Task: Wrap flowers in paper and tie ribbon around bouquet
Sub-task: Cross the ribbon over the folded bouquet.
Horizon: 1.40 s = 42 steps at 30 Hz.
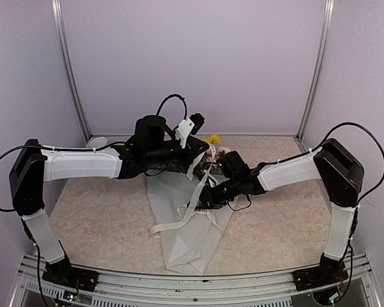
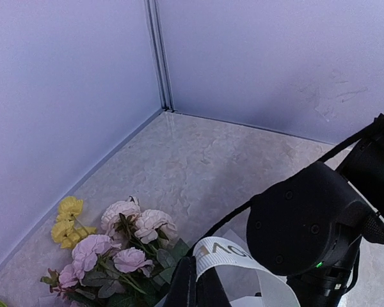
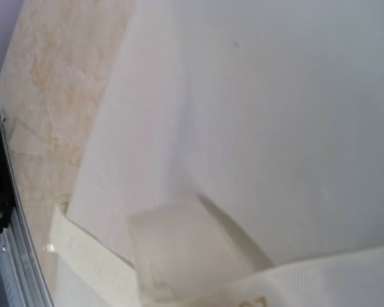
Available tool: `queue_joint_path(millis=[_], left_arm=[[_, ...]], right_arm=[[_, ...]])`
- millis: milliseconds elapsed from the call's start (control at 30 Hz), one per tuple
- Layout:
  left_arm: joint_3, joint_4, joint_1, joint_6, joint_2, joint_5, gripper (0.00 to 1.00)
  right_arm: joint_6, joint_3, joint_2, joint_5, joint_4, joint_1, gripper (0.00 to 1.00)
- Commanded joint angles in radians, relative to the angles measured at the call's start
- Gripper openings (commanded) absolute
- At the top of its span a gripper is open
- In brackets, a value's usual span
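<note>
Ribbon [image 2: 225, 254], cream-white lettered fabric, up for tying.
Likely limp and slippery, it rises from the translucent white paper cone [image 1: 189, 246] into the left claw [image 2: 195, 291], clamped on it; right claw [image 1: 200, 202] over the cone, spread unclear. Pinch it flat.

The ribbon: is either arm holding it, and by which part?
The left gripper is shut on the ribbon, pinching a looped stretch partway along it, not an end.

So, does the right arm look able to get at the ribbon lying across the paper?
Probably yes: the ribbon lies uncovered on the paper right beside the right fingers, with nothing in between.
</note>
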Motion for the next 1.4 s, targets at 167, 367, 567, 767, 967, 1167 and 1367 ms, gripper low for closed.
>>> queue_joint_path(millis=[167,367,567,767,967,1167,1367], left_arm=[[-0.084,0.094,0.042,-0.074,-0.007,-0.022,0.00],[-0.125,0.108,0.060,-0.082,-0.026,-0.035,0.00],[-0.131,0.106,0.063,-0.064,-0.047,-0.045,0.00],[-0.112,0.063,0.041,-0.013,-0.052,-0.049,0.00],[-0.101,0.036,0.011,0.024,-0.061,-0.035,0.00],[-0.106,0.018,0.000,0.053,-0.084,0.000,0.00],[-0.090,-0.053,0.010,0.035,-0.087,-0.056,0.37]], right_arm=[[0.004,0.036,-0.079,0.163,-0.074,0.001,0.56],[-0.018,0.062,-0.160,0.310,-0.189,0.002,0.71],[-0.086,0.138,-0.211,0.502,-0.375,0.002,0.71],[-0.217,0.153,-0.283,0.518,-0.395,0.002,0.73],[-0.258,0.095,-0.308,0.387,-0.178,-0.004,0.81],[-0.223,0.174,-0.219,0.446,-0.205,-0.025,0.51],[-0.167,0.147,-0.249,0.457,-0.185,-0.044,0.00]])
